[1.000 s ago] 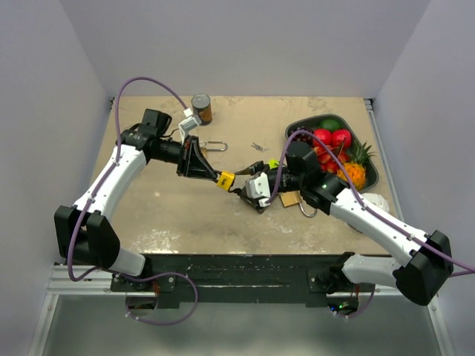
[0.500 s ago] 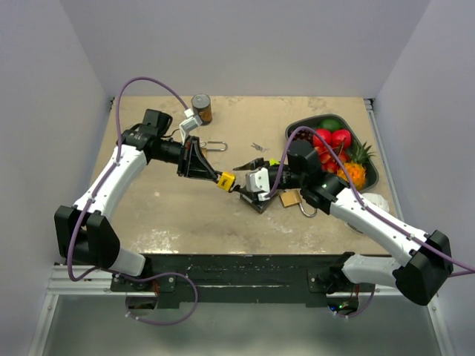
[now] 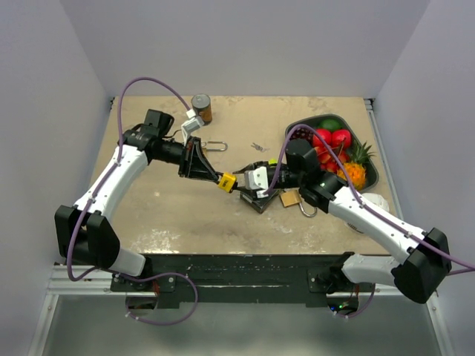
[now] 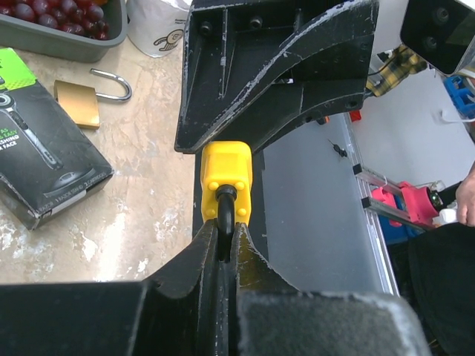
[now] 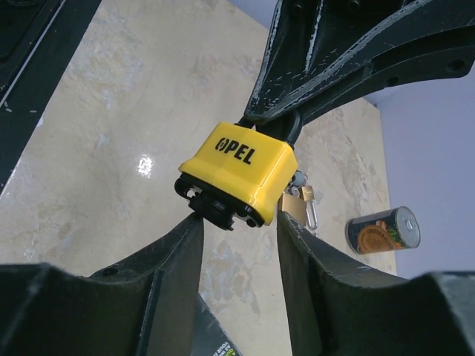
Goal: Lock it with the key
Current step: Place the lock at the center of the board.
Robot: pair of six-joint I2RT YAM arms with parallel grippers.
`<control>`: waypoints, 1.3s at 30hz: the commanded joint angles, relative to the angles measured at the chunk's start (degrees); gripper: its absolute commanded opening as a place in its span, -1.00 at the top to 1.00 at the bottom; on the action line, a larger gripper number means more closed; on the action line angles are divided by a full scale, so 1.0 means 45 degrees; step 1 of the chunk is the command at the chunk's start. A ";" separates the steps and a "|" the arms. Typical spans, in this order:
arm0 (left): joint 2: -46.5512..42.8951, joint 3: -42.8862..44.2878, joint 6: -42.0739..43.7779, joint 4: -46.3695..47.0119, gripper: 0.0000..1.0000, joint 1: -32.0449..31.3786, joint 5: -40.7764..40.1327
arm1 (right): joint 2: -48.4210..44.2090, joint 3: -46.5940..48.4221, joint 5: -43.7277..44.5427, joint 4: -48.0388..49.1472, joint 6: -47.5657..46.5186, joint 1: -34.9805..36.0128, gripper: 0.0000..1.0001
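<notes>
Above the middle of the beige table, the right gripper holds its jaws apart astride the black base of the yellow rectangular padlock. It is probably placed to grip and turn the key in the base, but contact cannot be confirmed. The padlock hangs clear of the surface, its dark shackle pinched by the pressed-together left gripper, presumably to present the keyway to the other arm. Below lie a black cardboard carton and a brass padlock. Toward the far edge, a small metal key bunch lies unheld, too small to resolve. The keyway is hidden.
</notes>
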 commanded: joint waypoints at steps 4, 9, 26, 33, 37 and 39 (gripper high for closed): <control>-0.0016 -0.0046 0.0605 -0.0033 1.00 -0.0522 0.0439 | 0.0162 0.0869 -0.0576 0.0885 -0.0193 0.0051 0.16; 0.0004 -0.0066 0.0586 -0.0033 1.00 -0.0717 0.0108 | 0.0259 0.1122 -0.0771 0.0749 -0.0174 0.0070 0.21; -0.0289 -0.0222 -0.0352 0.1275 1.00 -0.1440 -0.2763 | 0.0845 0.1670 -0.0811 0.2347 0.2481 0.0051 0.29; -0.0270 -0.0397 -0.0956 0.1744 1.00 -0.1597 -0.3292 | 0.1177 0.1768 -0.0324 0.3949 0.4684 0.0070 0.26; -0.0133 -0.0533 -0.1347 0.2076 1.00 -0.1596 -0.2941 | 0.1217 0.1592 0.0282 0.4848 0.5782 0.0051 0.24; -0.0191 -0.0689 -0.1639 0.2485 1.00 -0.1616 -0.2784 | 0.1139 0.1417 0.0827 0.5278 0.6249 0.0051 0.22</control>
